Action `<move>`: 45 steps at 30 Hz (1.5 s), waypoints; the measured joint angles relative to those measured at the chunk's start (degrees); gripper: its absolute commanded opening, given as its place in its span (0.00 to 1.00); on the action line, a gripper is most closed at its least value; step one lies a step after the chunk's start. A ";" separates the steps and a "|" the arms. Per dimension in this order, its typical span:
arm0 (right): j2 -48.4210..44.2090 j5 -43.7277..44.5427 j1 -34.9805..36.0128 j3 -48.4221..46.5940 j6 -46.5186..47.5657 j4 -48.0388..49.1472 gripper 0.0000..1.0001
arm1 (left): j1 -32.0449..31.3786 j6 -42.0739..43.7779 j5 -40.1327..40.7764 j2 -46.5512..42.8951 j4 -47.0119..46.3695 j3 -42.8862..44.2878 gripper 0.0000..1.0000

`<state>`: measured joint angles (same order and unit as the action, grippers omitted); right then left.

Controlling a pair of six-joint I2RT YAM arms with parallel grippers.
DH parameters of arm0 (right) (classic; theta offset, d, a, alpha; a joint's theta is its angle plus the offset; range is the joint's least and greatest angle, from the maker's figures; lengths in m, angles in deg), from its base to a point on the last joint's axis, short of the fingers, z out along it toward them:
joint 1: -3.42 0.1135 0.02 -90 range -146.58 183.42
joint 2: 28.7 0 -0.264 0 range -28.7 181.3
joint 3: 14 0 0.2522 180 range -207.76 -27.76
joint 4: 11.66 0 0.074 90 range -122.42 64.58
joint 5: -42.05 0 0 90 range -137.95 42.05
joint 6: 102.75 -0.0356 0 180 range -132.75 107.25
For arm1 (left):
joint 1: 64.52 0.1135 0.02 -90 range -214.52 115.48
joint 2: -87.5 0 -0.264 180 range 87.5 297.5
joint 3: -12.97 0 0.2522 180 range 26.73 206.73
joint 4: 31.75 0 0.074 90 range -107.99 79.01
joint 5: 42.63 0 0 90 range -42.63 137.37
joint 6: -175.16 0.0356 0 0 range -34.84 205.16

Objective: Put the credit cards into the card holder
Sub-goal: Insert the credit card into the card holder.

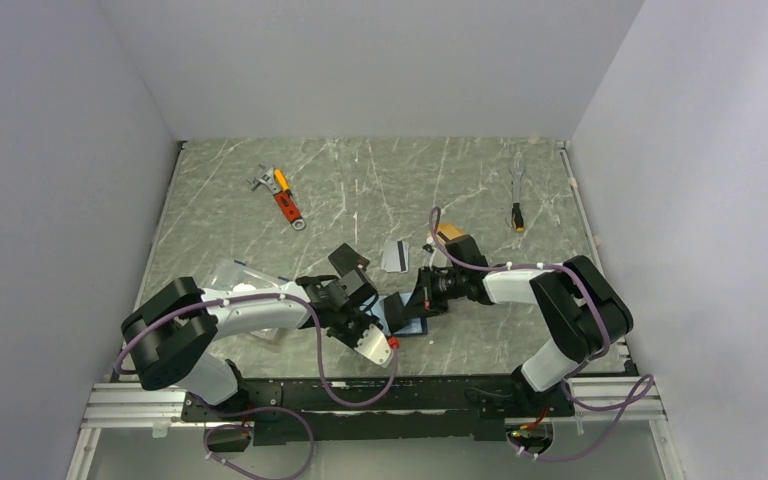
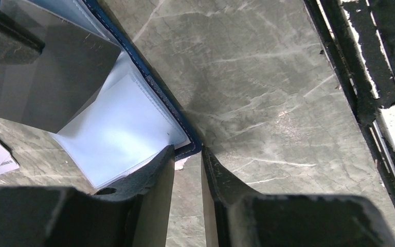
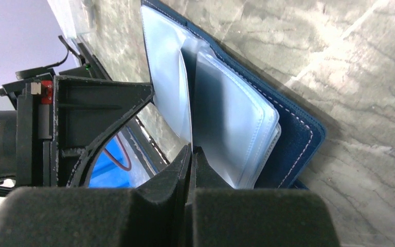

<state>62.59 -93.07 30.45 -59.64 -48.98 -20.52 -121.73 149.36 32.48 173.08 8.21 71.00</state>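
While right fingers (image 3: 208, 172) pinch black card (image 2: 51, 72), left fingers (image 2: 151, 175) low, parted at card holder (image 2: 191, 145)

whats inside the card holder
Clear plastic sleeves in the open card holder, the black card held close to them. Any cards deeper in the sleeves cannot be seen.

We count two silver-white cards (image 1: 394, 255), one orange-gold card (image 1: 457, 237) and one black card (image 2: 46, 77), four in all, one card holder (image 1: 407, 320), one wrench (image 1: 284, 200)
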 measured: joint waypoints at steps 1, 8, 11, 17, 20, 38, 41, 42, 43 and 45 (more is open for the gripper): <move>0.00 0.13 0.00 0.00 -0.26 0.39 0.00 | 0.00 0.13 0.00 0.00 0.02 0.00 0.30; 0.00 2.54 0.07 0.20 -3.08 3.76 0.00 | 0.00 0.70 0.04 0.00 0.02 0.00 0.30; 0.11 3.54 0.59 0.81 -4.76 5.79 0.00 | 0.00 0.74 0.04 0.00 0.00 0.00 0.30; 1.05 5.35 2.84 1.70 -8.04 9.79 0.00 | -0.04 1.07 0.04 0.00 0.11 0.00 0.30; 1.42 6.34 4.35 2.03 -9.60 12.00 0.00 | -0.04 1.09 0.04 0.00 0.20 0.00 0.30; -7.19 20.94 7.67 -4.04 -3.89 -7.89 0.53 | -0.26 1.11 0.26 -0.02 0.26 0.00 0.26; -7.41 23.39 7.67 -5.57 -2.32 -11.41 0.50 | -0.26 1.11 0.31 -0.02 0.26 0.00 0.26; -7.39 23.89 7.78 -5.79 -2.03 -12.26 0.47 | -0.26 1.09 0.33 -0.02 0.26 0.00 0.25; -7.34 24.26 7.96 -5.90 -1.73 -12.87 0.43 | -0.26 1.09 0.35 -0.02 0.26 0.00 0.25; -7.04 24.92 8.48 -6.16 -1.40 -13.70 0.32 | -0.26 1.09 0.44 -0.02 0.24 0.00 0.25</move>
<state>55.55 -68.15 38.93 -65.80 -50.38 -34.22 -121.99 150.46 32.91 173.06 8.45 71.00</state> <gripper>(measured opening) 0.446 0.254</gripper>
